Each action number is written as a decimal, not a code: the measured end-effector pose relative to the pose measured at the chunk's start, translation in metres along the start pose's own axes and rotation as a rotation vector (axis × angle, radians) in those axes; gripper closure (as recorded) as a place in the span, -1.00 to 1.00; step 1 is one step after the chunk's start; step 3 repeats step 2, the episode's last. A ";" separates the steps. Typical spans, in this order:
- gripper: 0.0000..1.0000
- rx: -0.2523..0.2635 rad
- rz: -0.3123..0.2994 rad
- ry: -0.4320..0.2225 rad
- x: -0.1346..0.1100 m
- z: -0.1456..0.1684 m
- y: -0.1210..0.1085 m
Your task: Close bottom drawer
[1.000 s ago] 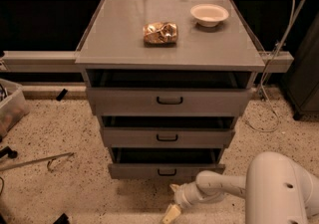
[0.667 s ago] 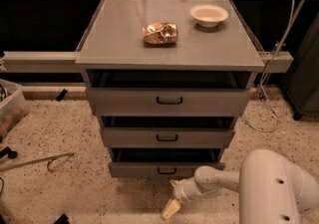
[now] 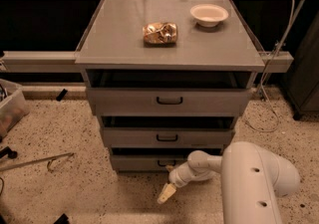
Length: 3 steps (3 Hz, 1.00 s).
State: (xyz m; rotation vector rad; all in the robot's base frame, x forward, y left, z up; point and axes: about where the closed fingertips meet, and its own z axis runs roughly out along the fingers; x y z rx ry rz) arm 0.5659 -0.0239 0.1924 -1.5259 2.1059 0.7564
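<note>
The bottom drawer (image 3: 137, 163) is the lowest of three grey drawer fronts in the cabinet and stands slightly pulled out, with a small black loop handle (image 3: 164, 163). My gripper (image 3: 168, 188) is at the end of the white arm, low over the floor, just in front of and below the drawer's handle. One cream fingertip (image 3: 166, 194) points down to the floor; the other (image 3: 170, 168) lies close to the drawer front near the handle. Whether it touches the drawer I cannot tell.
The middle drawer (image 3: 167, 137) and top drawer (image 3: 169, 100) also stand slightly out. On the cabinet top (image 3: 114, 39) lie a crumpled snack bag (image 3: 160, 33) and a white bowl (image 3: 209, 15). A clear bin (image 3: 11, 108) stands at left, a metal rod (image 3: 35, 162) lies on the floor, and cables (image 3: 266, 103) hang at right.
The arm has moved left and toward the cabinet, bringing the gripper from the lower right to just in front of the bottom drawer's handle.
</note>
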 end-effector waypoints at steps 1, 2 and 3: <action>-1.00 0.000 0.000 0.000 0.000 0.000 0.000; -1.00 0.005 -0.010 -0.004 -0.004 0.004 -0.007; -1.00 0.005 -0.010 -0.004 -0.004 0.004 -0.007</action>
